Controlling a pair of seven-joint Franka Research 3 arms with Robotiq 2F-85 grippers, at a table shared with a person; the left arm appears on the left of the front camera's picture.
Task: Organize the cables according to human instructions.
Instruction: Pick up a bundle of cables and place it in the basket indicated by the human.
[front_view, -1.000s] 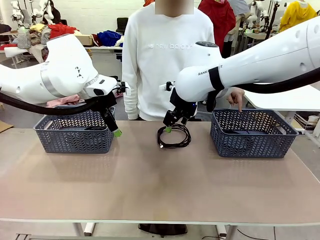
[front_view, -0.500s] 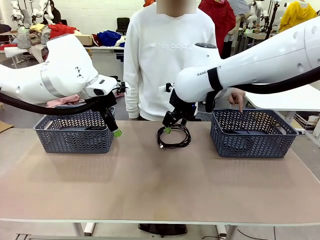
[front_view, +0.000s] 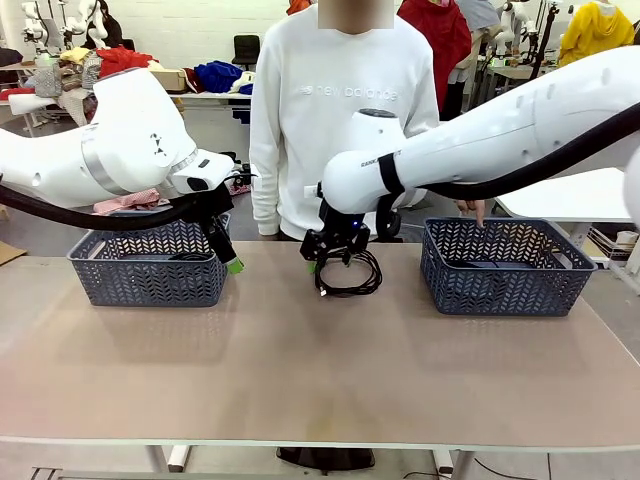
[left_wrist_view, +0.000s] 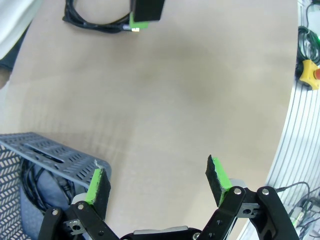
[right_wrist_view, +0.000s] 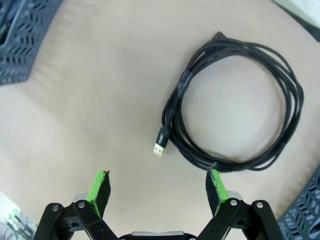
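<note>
One cable (front_view: 350, 292), a thin black cord coiled in a round loop, lies on the table in front of the person. In the right wrist view the cable (right_wrist_view: 172, 107) shows a small metal plug end (right_wrist_view: 159, 148) just outside the loop. My right gripper (front_view: 322, 262) hovers open just above the loop's left edge, and the right gripper (right_wrist_view: 157, 182) has nothing between its green pads. My left gripper (front_view: 232, 264) hangs open by the left basket's right corner. In the left wrist view the left gripper (left_wrist_view: 156, 175) is empty, and another cable (left_wrist_view: 35, 175) lies inside that basket.
A grey left basket (front_view: 148, 280) and a grey right basket (front_view: 505, 285) stand at the table's far side. The person's hand (front_view: 472, 208) points a finger down over the right basket. The near half of the table is bare.
My right arm has swung left, carrying its open gripper from the coil's top to its left edge. The left arm and the cable have not moved.
</note>
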